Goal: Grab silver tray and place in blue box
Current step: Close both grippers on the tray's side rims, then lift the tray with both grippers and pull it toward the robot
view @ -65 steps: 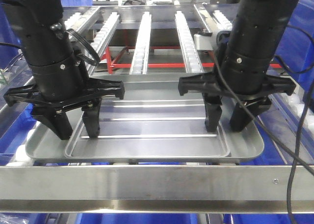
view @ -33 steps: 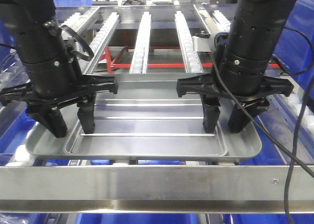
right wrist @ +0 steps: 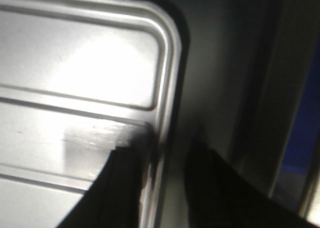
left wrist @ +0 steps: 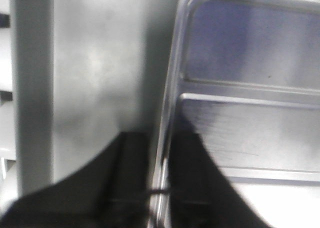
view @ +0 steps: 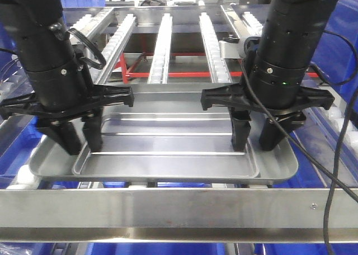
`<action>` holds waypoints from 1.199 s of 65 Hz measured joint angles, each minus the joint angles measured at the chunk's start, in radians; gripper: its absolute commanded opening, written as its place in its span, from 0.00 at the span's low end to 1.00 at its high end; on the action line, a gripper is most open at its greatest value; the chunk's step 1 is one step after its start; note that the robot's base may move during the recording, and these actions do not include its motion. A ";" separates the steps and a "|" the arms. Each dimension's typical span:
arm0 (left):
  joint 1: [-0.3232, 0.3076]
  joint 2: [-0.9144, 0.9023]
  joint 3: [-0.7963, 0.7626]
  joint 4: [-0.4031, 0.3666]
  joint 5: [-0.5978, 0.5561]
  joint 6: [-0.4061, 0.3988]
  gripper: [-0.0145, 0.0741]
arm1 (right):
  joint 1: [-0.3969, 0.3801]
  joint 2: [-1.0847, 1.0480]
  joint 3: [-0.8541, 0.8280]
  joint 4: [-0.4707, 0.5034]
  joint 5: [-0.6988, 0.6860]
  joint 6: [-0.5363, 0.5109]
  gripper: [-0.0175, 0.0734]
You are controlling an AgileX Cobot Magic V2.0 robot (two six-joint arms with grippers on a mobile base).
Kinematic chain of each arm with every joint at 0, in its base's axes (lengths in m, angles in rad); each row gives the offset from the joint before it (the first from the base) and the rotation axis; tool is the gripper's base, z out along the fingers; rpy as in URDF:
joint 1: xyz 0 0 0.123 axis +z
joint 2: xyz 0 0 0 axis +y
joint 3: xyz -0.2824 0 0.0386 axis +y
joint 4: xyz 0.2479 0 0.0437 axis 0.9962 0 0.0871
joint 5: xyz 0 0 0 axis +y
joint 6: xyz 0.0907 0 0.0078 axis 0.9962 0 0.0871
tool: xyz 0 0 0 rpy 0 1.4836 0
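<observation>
Silver tray (view: pixel 168 166) on roller conveyor (view: pixel 162 48), blue bins (view: pixel 11 166)

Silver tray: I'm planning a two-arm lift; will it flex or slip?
Probably stiff: the silver tray is metal with raised rim and ridges. Likely slippery, being smooth and shiny. Wide, so it may tilt if lifted unevenly.

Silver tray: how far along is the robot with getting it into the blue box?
Done: both arms are down at the silver tray, one gripper astride each side rim. In hand: the left gripper looks pinched on the rim; the right gripper is open around it. To do: the tray lies on the roller rack, not yet lifted, nor carried anywhere.
</observation>
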 measured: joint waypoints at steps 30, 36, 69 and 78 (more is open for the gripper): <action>0.000 -0.002 -0.004 0.003 0.000 0.013 0.05 | 0.000 0.000 -0.010 0.014 0.003 0.004 0.25; 0.000 -0.014 -0.004 -0.005 0.011 0.013 0.05 | 0.000 -0.010 -0.023 0.019 0.028 0.004 0.25; -0.119 -0.284 0.048 0.098 0.198 -0.165 0.05 | 0.134 -0.218 0.000 -0.152 0.181 0.261 0.25; -0.190 -0.393 0.132 0.136 0.205 -0.260 0.05 | 0.206 -0.304 0.096 -0.220 0.180 0.361 0.25</action>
